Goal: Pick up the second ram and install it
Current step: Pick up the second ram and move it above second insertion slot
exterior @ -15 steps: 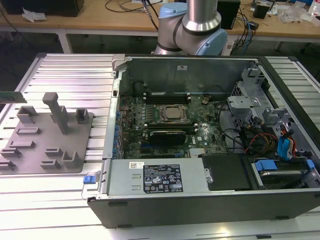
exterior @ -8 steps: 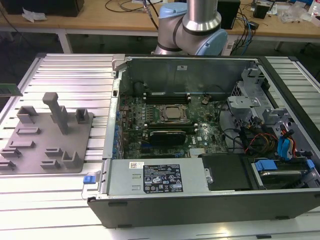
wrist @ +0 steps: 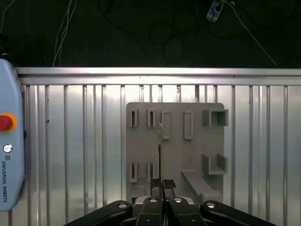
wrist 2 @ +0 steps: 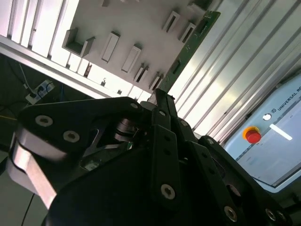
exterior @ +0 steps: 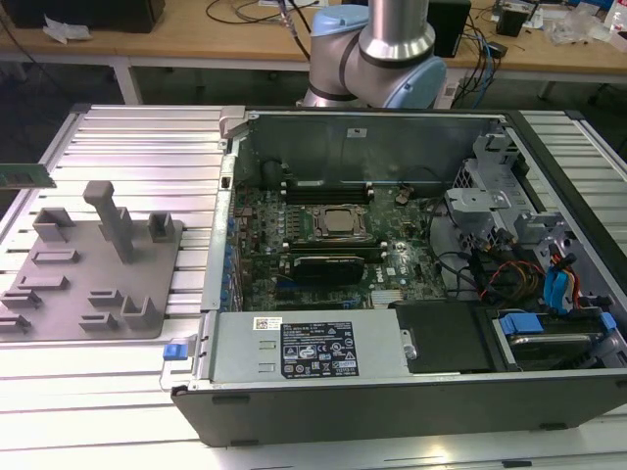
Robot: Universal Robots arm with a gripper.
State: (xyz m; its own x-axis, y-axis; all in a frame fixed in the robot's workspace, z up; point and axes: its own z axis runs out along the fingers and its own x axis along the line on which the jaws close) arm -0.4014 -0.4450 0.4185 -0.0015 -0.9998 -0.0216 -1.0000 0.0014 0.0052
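Pick-up stage: the claw [wrist: 162, 190] is clamped on one end of the second ram [wrist 2: 188, 52], holding it above the grey fixture plate [wrist: 188, 155] on the ribbed desk [wrist: 70, 141]. Installation appears pending and calls for square alignment with a slot in the open computer case [exterior: 392, 416].

Slatted table [exterior: 137, 137]: fixture plate [exterior: 83, 266], open computer case [exterior: 392, 137]

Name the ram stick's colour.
The second ram is green, clearest in the second wrist view.
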